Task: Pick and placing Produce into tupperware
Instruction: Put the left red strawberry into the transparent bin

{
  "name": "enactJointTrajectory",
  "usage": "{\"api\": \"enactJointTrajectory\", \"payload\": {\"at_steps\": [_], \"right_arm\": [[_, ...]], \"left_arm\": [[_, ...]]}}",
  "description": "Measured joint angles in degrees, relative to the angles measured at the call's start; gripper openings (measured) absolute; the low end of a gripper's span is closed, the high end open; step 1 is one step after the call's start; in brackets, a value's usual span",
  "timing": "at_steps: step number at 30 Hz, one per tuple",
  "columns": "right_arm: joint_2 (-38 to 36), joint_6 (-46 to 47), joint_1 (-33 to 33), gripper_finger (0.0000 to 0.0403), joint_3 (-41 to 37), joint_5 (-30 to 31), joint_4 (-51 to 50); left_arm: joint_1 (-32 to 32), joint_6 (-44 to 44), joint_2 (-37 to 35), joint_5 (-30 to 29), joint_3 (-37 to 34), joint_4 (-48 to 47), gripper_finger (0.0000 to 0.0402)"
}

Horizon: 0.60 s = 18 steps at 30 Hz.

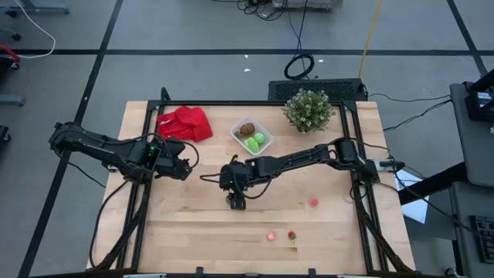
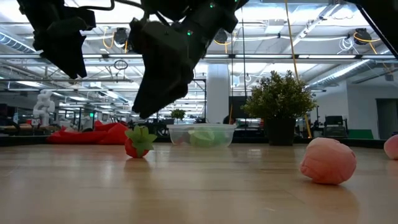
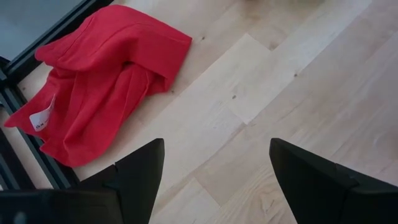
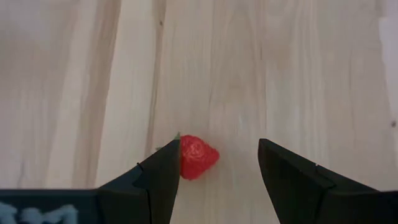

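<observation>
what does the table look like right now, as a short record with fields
container: clear tupperware at the back of the table, holding a brown piece and green pieces
loose produce: two strawberries, pink piece, pink piece on the wood
right gripper: open, above the table, strawberry seen between its fingers, not gripped
left gripper: open, empty, near the red cloth
other: potted plant at the back, right of the container
</observation>
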Motion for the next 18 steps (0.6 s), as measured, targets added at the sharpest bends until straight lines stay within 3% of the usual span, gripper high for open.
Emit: {"api": "enactJointTrajectory", "payload": {"at_steps": [18], "right_arm": [[2.43,1.38,0.49,0.0205,-0.01,-4.23,1.11]], "left_arm": [[0.04,0.47,-0.01,0.00,0.00,0.11,0.0296]]}}
